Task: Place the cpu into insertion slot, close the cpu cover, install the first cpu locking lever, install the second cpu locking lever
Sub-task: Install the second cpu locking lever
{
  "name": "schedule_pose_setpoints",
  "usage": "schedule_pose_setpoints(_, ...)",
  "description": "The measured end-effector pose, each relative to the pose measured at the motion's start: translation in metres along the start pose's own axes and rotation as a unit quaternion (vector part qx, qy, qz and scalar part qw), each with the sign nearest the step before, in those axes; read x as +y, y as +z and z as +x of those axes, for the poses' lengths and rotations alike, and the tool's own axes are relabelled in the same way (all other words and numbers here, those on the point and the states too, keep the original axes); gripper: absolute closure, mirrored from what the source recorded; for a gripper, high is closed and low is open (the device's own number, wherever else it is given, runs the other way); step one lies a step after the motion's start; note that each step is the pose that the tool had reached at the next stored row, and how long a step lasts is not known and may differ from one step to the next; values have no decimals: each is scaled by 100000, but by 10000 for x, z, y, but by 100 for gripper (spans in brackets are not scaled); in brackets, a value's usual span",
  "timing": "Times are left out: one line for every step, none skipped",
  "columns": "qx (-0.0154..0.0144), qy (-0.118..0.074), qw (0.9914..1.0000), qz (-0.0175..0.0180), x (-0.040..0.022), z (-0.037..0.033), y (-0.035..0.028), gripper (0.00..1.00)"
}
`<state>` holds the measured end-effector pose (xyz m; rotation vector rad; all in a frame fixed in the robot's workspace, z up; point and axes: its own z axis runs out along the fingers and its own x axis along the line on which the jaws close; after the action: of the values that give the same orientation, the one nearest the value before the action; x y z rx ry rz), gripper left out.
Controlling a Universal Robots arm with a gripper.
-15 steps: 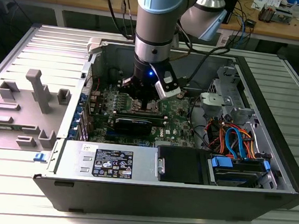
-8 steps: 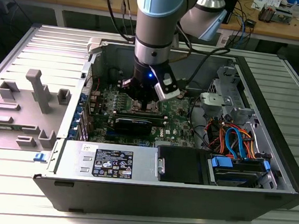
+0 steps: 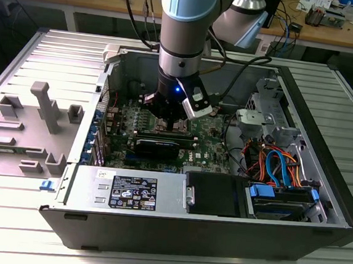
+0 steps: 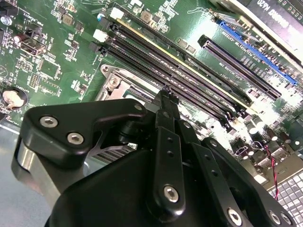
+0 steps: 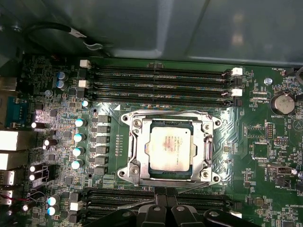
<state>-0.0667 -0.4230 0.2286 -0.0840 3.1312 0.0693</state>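
Observation:
In the first wrist view the cpu (image 5: 170, 149), a silver-grey square chip, lies flat in the insertion slot (image 5: 127, 172). The cpu cover (image 5: 138, 151) is folded down around it, and the chip shows through its window. A thin wire lever (image 5: 127, 206) runs along the socket's near side toward my gripper (image 5: 166, 193). The black fingers are pressed together at the socket's edge. In the second wrist view the gripper (image 4: 165, 94) stands shut by the middle of the socket's side. In the exterior view the gripper (image 3: 167, 116) is low inside the computer case, over the green motherboard (image 3: 209, 141).
Long black memory slots (image 5: 161, 87) flank the socket on both sides. Capacitors (image 5: 79, 137) stand in a row beside it. The case walls (image 3: 311, 150), a drive cage with orange and blue cables (image 3: 278, 165) and a power supply (image 3: 134, 193) surround the board.

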Motion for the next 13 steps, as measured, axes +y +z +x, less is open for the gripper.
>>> schedule_pose_setpoints(-3,2,100000,-1,0,0,0,89)
schedule_pose_setpoints(-2,1,100000,-2,0,0,0,89)
schedule_pose_setpoints(-4,0,100000,-2,0,0,1,89)
schedule_pose_setpoints(-3,0,100000,-1,0,0,1,89)
schedule_pose_setpoints(-4,2,100000,0,0,0,1,89)
schedule_pose_setpoints(-1,2,100000,-2,0,0,1,89)
schedule_pose_setpoints(-1,0,100000,-4,0,0,1,89)
schedule_pose_setpoints(-4,-1,100000,-3,0,0,1,89)
schedule_pose_setpoints(-2,1,100000,-2,0,0,1,89)
schedule_pose_setpoints(-3,2,100000,-2,0,0,2,89)
schedule_pose_setpoints(0,2,100000,1,0,0,1,89)
schedule_pose_setpoints(-1,0,100000,-3,0,0,2,89)
schedule_pose_setpoints(-2,0,100000,-1,0,0,2,89)
